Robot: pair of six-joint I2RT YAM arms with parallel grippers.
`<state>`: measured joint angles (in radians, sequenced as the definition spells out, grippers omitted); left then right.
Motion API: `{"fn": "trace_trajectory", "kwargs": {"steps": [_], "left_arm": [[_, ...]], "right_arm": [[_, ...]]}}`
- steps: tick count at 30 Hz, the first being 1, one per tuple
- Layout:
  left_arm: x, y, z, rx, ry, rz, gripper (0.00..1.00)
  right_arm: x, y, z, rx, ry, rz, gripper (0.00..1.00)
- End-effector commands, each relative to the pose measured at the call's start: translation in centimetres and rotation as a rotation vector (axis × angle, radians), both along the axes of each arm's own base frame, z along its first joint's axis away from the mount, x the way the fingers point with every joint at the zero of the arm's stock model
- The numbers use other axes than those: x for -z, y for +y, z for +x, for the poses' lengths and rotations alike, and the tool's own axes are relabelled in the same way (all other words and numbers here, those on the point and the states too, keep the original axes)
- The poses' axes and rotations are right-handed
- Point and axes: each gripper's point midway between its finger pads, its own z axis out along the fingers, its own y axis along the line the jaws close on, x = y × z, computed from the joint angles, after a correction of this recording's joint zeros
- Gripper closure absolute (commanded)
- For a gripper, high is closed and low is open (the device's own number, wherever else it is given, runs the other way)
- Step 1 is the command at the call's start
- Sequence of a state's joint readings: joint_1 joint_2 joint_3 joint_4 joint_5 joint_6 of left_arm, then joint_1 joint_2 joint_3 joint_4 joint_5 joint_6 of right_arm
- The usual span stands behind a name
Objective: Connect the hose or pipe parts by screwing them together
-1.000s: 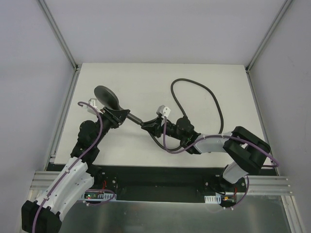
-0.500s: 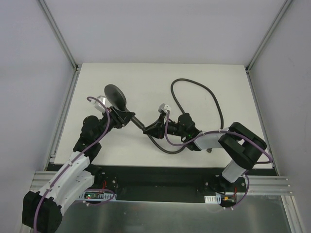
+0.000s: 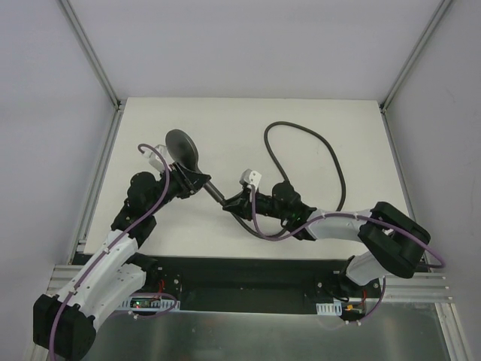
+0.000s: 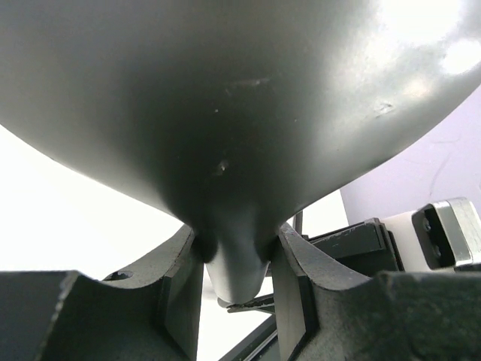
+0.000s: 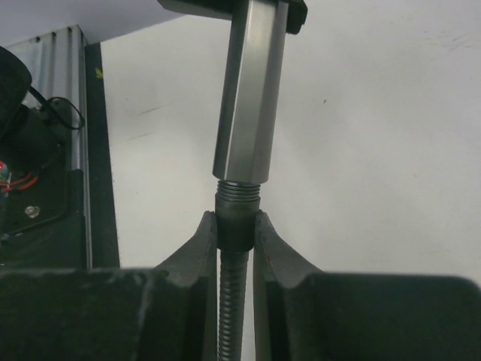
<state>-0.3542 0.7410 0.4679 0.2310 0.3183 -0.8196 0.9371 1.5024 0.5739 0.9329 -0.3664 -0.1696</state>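
The dark grey shower head (image 3: 183, 147) is raised above the table, its straight handle (image 3: 211, 188) slanting down to the right. My left gripper (image 3: 192, 180) is shut on its neck; in the left wrist view the head (image 4: 240, 98) fills the top and the neck sits between my fingers (image 4: 294, 301), gripper (image 4: 237, 278). My right gripper (image 3: 234, 201) is shut on the hose's end fitting (image 5: 238, 222), gripper (image 5: 238, 226). That fitting's threads (image 5: 238, 189) meet the six-sided handle end (image 5: 248, 105) in line. The hose (image 3: 301, 129) loops over the right half of the table.
The white table (image 3: 338, 226) is bounded by metal frame posts at the back corners (image 3: 116, 105) and a black base strip with an aluminium rail (image 3: 248, 274) at the near edge. Hose slack (image 3: 259, 232) lies under my right wrist.
The shower head has shifted right and turned more upright in my left gripper. My right arm has moved slightly toward the near edge, holding the fitting against the handle end. Both grips are unchanged.
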Motion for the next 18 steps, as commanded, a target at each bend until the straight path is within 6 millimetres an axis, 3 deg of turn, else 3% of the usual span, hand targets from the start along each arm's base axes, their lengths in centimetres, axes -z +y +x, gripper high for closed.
{"fn": "trace_trajectory", "kwargs": {"steps": [1,6,10,18], "left_arm": [[0.6,-2.0,-2.6,0.163,0.052,0.019,1.00],[0.9,-1.9,-3.1,0.174,0.032,0.027,1.00],[0.6,-1.5,-3.4,0.177,-0.080,0.046,1.00],[0.9,-2.4,-4.4,0.270,-0.148,0.045,1.00]], "right_arm": [[-8.3,1.4,1.2,0.046,-0.300,0.116,0.99],[-9.2,1.4,1.2,0.051,-0.261,0.155,0.99],[-10.4,1.8,0.8,0.001,-0.190,0.233,0.99],[-10.7,1.7,-0.1,-0.126,-0.097,0.295,0.99]]}}
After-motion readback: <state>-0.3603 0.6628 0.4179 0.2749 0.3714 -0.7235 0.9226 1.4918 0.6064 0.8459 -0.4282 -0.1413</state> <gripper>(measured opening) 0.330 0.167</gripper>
